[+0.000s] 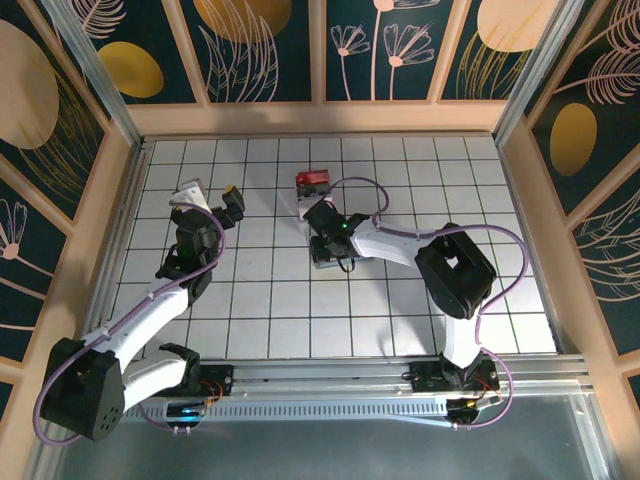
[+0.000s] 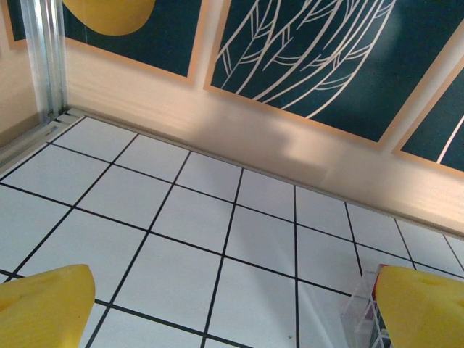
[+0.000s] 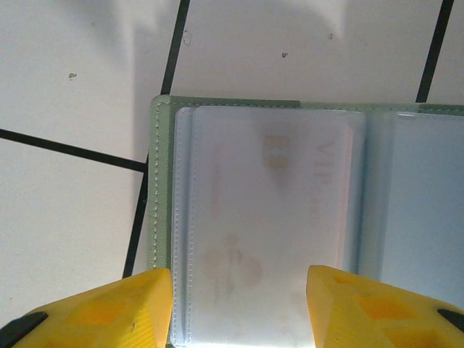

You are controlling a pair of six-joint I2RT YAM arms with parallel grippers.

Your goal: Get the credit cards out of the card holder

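Top: right claw [image 1: 322, 240] sits directly over the holder [image 1: 320, 262] on the desk [image 1: 400, 310]; left claw [image 1: 228, 205] is well left of the holder.
Left wrist: left claw [image 2: 232, 312] wide open, nothing between.
Right wrist: right claw [image 3: 239, 290] part open, gripping nothing, fingers astride the open holder's [image 3: 161, 181] left sleeve, pale card [image 3: 275, 196] inside.

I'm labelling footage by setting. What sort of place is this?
Probably a robot test booth, not a home: white gridded tabletop, leaf-patterned wall panels, and a left arm and right arm bolted to a metal rail.
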